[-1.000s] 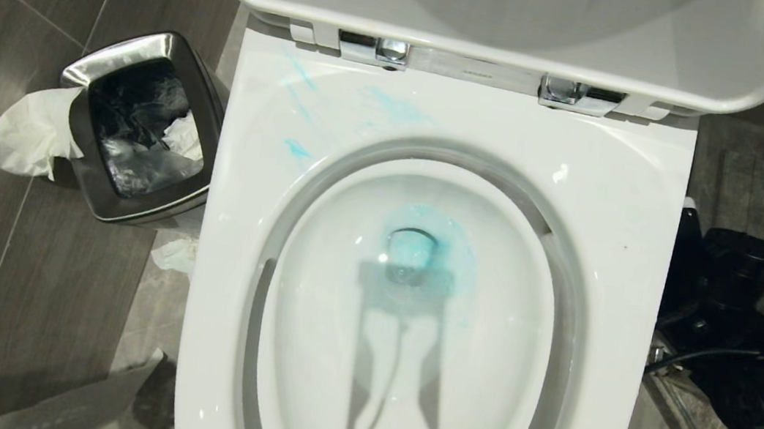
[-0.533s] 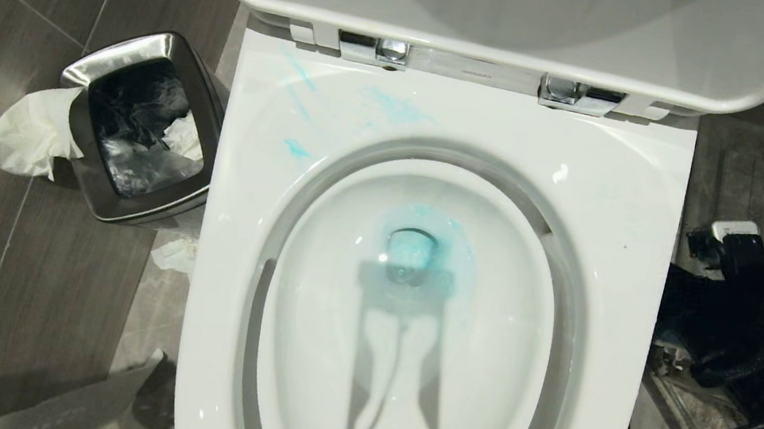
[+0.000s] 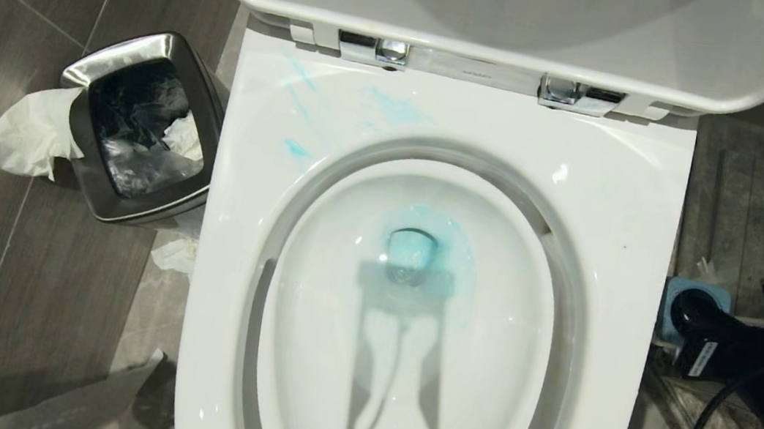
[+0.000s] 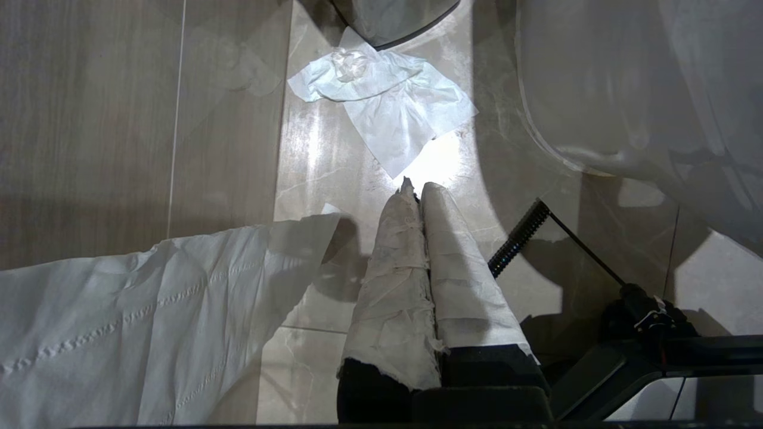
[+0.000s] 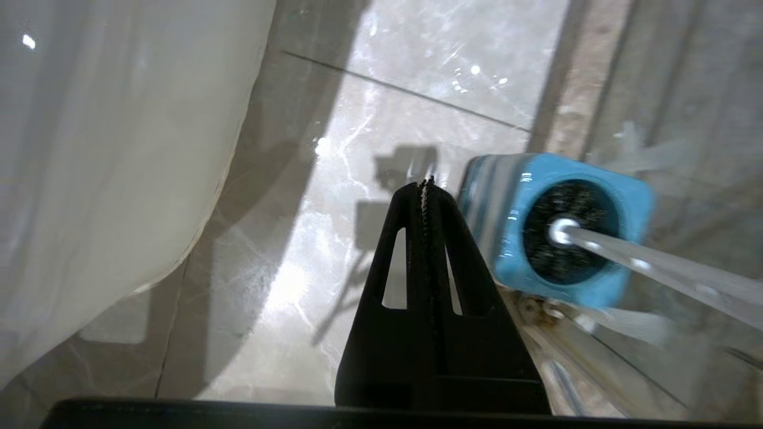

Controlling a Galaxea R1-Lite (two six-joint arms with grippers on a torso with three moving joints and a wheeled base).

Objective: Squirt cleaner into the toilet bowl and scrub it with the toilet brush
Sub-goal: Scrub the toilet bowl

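The white toilet bowl [image 3: 620,201] fills the head view, seat and lid up. Cleaner [image 3: 426,246] tints the water teal and leaves pale smears on the back rim. To the right of the bowl, the toilet brush stands in its blue holder [image 5: 629,196]: black bristles [image 5: 572,205] inside, whitish handle [image 5: 656,262] slanting out. My right gripper [image 5: 426,182] hangs shut and empty over the floor just beside the holder, not touching it. The right arm [image 3: 762,353] shows at the head view's right edge. My left gripper [image 4: 415,187], its fingers wrapped in white paper, is shut over the floor.
A steel waste bin [image 3: 142,131] with tissue [image 3: 24,130] draped over it stands left of the bowl. A crumpled tissue [image 4: 387,107] and a large paper sheet [image 4: 119,316] lie on the tiles. The bowl's outer wall [image 5: 107,149] is close to the right gripper.
My right arm has swung away from the bowl's side toward the right edge of the head view, uncovering the blue holder. The bowl and the water look the same.
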